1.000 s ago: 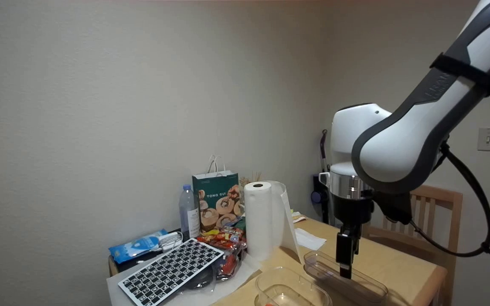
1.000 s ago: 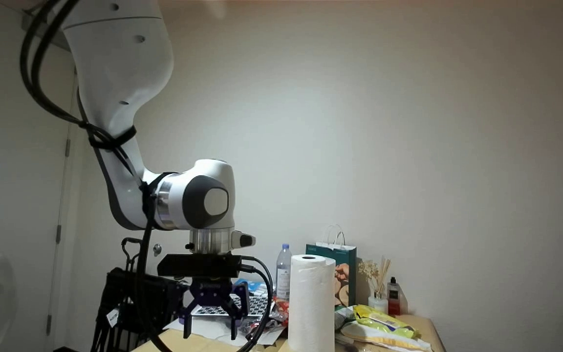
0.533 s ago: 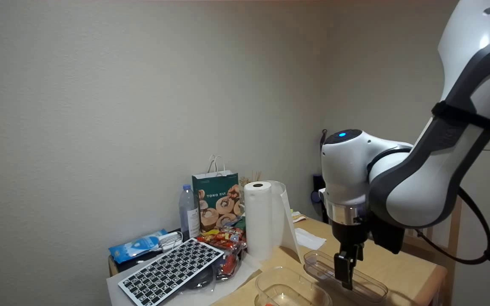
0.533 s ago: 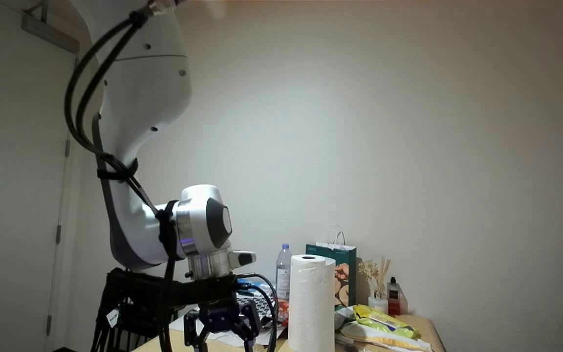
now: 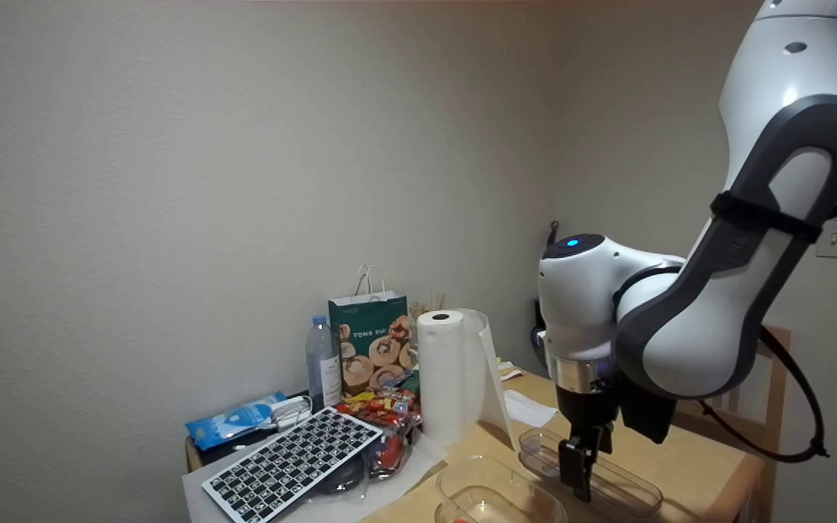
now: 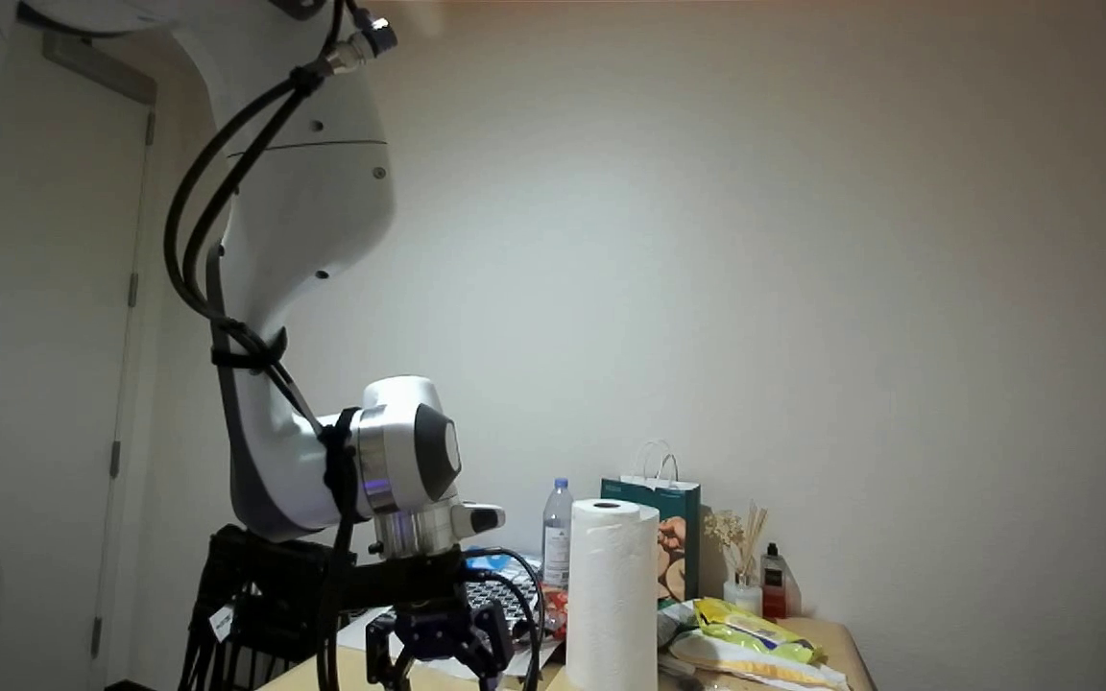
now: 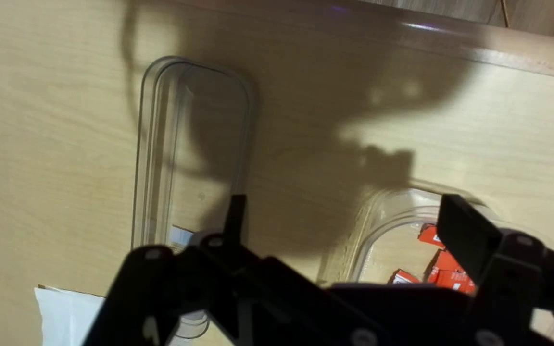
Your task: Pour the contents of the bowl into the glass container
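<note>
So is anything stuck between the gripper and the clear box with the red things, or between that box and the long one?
No, nothing visible. In the wrist view, nothing shows between the open gripper and the clear box, though the gripper hides part of it. Only shadowed tabletop lies between the box and the long container.
</note>
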Robot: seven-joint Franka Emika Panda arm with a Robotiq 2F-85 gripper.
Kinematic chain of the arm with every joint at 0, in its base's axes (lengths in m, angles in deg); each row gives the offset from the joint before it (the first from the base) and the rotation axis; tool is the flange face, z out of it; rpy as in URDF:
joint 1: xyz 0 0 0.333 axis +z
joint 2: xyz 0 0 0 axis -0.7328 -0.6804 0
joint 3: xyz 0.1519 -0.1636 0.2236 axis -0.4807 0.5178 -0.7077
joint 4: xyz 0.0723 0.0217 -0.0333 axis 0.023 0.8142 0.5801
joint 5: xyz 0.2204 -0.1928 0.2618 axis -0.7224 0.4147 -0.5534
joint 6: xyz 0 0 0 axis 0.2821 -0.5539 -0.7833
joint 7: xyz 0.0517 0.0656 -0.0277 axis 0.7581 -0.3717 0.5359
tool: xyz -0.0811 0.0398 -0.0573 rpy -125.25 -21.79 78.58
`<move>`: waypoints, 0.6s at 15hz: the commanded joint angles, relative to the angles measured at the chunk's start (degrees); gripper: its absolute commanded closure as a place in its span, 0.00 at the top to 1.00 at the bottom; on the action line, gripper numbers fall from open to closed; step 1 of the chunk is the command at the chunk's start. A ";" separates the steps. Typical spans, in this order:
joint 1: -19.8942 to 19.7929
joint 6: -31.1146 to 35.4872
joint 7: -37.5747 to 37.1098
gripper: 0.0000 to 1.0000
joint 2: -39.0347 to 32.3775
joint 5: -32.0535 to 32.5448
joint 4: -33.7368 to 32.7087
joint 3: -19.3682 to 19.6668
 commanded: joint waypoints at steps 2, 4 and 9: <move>3.40 -2.49 -18.39 1.00 -3.57 2.71 -4.33 1.25; 5.21 -3.33 -26.73 1.00 -6.30 5.26 -6.83 2.05; 7.09 -2.92 -25.94 1.00 -8.44 3.78 -7.91 2.82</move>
